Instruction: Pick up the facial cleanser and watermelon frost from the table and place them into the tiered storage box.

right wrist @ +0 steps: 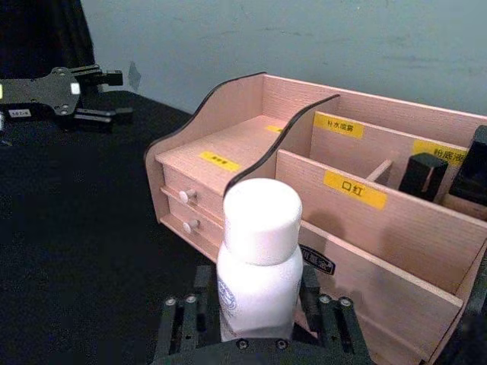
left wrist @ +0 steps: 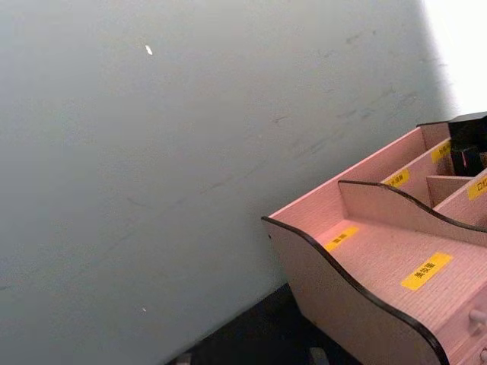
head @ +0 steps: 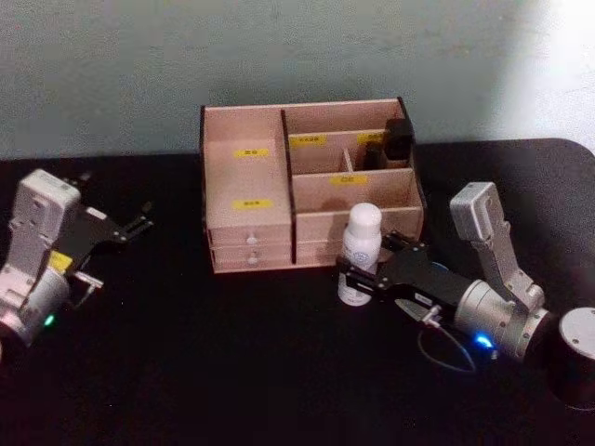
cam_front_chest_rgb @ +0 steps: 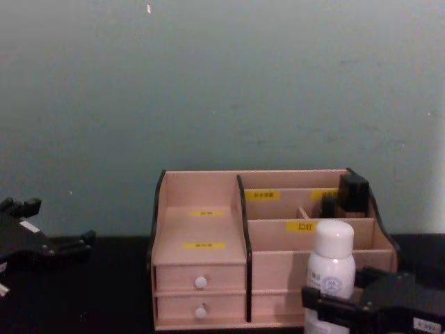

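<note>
A black bench [head: 232, 372] runs along a pale grey-green wall [head: 112, 65]. At its back stands the tiered storage box [head: 244, 125], light pinkish wood with black edges. Its left half steps down over two small drawers [head: 250, 239] with white knobs, its right half is divided into open compartments, and yellow labels mark the sections. Small black items [head: 398, 139] stand in the rear right compartment.

The right gripper [head: 363, 269] reaches in low from the right, just in front of the box's right half. Its black jaws are closing around the lower body of the facial cleanser [head: 361, 243]. This slim white bottle with a rounded cap is upright, close to the box's front wall and outside every compartment. Whether its base touches the bench cannot be told.

The left gripper [head: 121, 251] sits over the bench well to the left of the box, its jaws spread apart and holding nothing.
</note>
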Motion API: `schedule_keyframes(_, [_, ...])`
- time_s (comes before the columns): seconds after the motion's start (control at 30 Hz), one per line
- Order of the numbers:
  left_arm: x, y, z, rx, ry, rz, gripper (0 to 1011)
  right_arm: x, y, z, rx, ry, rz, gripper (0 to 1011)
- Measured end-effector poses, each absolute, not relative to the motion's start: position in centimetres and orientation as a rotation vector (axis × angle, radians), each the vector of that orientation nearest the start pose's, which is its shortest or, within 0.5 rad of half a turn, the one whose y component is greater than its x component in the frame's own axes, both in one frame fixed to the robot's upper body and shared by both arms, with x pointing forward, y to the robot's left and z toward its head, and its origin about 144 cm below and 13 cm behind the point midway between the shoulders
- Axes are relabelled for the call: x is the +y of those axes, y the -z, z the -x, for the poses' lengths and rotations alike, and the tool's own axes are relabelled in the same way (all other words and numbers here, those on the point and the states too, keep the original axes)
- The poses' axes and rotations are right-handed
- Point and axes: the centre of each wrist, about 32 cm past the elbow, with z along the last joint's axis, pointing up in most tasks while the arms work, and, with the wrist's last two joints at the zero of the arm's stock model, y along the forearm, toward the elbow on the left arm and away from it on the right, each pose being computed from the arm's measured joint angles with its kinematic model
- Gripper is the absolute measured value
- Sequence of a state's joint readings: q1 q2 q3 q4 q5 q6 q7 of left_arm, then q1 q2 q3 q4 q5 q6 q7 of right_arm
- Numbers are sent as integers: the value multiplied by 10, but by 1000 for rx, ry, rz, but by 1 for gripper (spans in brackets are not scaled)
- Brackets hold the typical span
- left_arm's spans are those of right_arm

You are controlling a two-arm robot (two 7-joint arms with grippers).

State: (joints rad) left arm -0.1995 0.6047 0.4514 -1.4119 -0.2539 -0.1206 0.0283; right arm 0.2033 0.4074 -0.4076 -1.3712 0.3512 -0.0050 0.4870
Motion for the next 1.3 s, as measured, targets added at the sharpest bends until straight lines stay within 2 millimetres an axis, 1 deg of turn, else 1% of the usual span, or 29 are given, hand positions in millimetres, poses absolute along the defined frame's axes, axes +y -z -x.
schedule_keyframes(0.03, [310, -1140, -489, -285, -1248, -304, 1001, -254, -1126, -496, 45, 788, 177, 712])
schedule_keyframes(0.07, [310, -1140, -489, -285, -1248, -304, 1001, -254, -1126, -496, 45, 788, 177, 712])
schedule_keyframes(0.1, [310, -1140, -489, -285, -1248, -304, 1001, -254, -1126, -496, 45, 789, 177, 653])
schedule_keyframes(0.13, [310, -1140, -489, -285, -1248, -304, 1001, -254, -1126, -496, 45, 789, 177, 653])
schedule_keyframes(0.2, [310, -1140, -489, -285, -1248, -304, 1001, -254, -1126, -496, 45, 789, 177, 595])
schedule_keyframes(0.93, [310, -1140, -489, -285, -1248, -304, 1001, -255, -1127, -495, 49, 785, 176, 595])
schedule_keyframes(1.13, [310, -1140, -489, -285, -1248, -304, 1001, -258, -1136, -491, 53, 785, 165, 595])
schedule_keyframes(1.17, [310, -1140, -489, -285, -1248, -304, 1001, -259, -1141, -489, 53, 787, 160, 595])
schedule_keyframes(1.3, [310, -1140, -489, -285, -1248, -304, 1001, -260, -1148, -485, 49, 789, 148, 595])
